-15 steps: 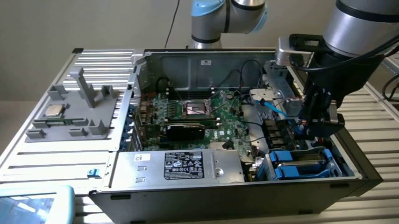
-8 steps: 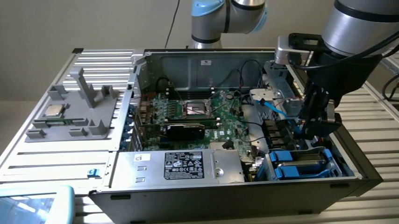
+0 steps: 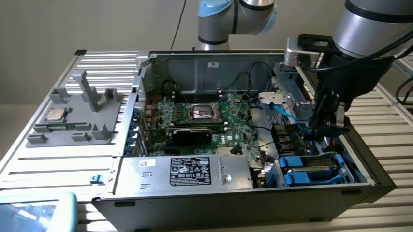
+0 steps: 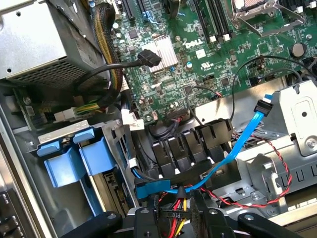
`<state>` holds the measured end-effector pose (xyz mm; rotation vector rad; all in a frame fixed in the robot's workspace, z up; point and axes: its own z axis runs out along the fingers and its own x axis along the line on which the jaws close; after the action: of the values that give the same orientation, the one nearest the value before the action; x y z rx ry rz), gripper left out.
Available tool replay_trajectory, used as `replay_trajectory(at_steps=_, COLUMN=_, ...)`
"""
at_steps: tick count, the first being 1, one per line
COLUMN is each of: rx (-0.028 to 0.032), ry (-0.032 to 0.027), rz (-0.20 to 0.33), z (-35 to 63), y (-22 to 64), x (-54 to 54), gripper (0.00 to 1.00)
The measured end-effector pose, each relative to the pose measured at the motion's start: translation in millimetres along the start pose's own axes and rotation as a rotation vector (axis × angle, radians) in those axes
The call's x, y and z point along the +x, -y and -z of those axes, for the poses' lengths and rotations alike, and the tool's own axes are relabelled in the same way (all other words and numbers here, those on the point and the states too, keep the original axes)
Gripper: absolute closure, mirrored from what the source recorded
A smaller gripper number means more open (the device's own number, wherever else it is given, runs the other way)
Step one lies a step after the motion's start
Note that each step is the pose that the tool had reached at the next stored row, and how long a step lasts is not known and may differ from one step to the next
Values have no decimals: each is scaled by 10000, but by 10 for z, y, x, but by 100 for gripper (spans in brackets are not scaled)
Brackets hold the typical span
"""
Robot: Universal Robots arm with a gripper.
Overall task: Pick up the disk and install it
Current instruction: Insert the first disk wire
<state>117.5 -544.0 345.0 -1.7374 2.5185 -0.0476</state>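
Note:
The disk [image 3: 310, 170] stands on edge in the drive bay at the front of the open computer case, on the exterior view's right, framed by its bright blue carrier. Its blue handles [image 4: 74, 156] also appear in the wrist view. My gripper [image 3: 324, 131] hangs low inside the case, just behind the bay and apart from the disk. In the wrist view the gripper [image 4: 176, 220] sits over a bundle of red, yellow and black wires with a black plug, next to a blue connector [image 4: 153, 189].
A blue data cable [image 4: 233, 153] loops across the metal cage beside the gripper. The green motherboard [image 3: 200, 116] fills the case middle, the silver power supply [image 3: 187, 171] its front. A grey fixture tray with a small CPU chip [image 3: 55, 115] lies on the exterior view's left.

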Motion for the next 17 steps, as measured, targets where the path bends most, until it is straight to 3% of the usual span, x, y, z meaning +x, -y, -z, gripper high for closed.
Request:
replay_trajectory(at_steps=6, rx=0, ry=2, rz=-1, z=0, y=-82, x=-108, gripper=64)
replay_trajectory(at_steps=9, rx=18, ry=-48, rz=4, z=22, y=-132, x=-114, gripper=64)
replay_trajectory(at_steps=12, rx=65, ry=-165, rz=15, z=64, y=-160, x=-111, gripper=64)
replay_trajectory(at_steps=14, rx=131, ry=-306, rz=28, z=76, y=-170, x=-110, gripper=64)
replay_trajectory(at_steps=17, rx=316, ry=-563, rz=54, z=81, y=-181, x=-106, gripper=64)
